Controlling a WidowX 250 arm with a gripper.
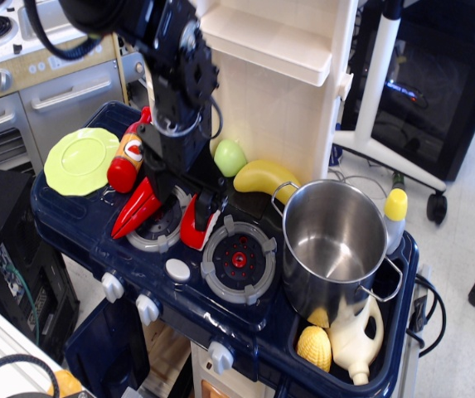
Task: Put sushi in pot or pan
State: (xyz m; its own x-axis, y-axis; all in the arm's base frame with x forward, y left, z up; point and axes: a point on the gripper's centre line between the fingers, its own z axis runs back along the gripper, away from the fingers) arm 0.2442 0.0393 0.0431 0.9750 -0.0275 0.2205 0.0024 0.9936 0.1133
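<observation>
Toy kitchen: the dark blue plastic play stove [79, 236] carries everything here; it has two round grey burners and white knobs at the front edge.

Pot: the large shiny stainless-steel pot with thin wire loop handles [334, 245] stands upright at the right end of the stove, its mouth open upward and empty inside as far as I can see (a wide and easy target).

Arm: the black robot arm comes down from the upper left, and the black gripper [189, 201] hangs directly over the sushi, well apart from the pot.

Claw: its fingers stand one on each side of the sushi with some gap between them, so it looks parted and not closed; I cannot tell if the tips touch the toy.

Sushi: the small oblong plastic sushi with glossy red top and white base [194, 230] lies between the two burners, just beside the long red plastic chili pepper [136, 210].

Handling: I judge it light, stiff and hollow, not fragile, but the glossy shell is probably slippery.

Grasp: best is across the short width, near the middle of its length.

Axis: its long axis runs from lower left to upper right in the view, with the red top turned to the left and the white base to the right.
</observation>
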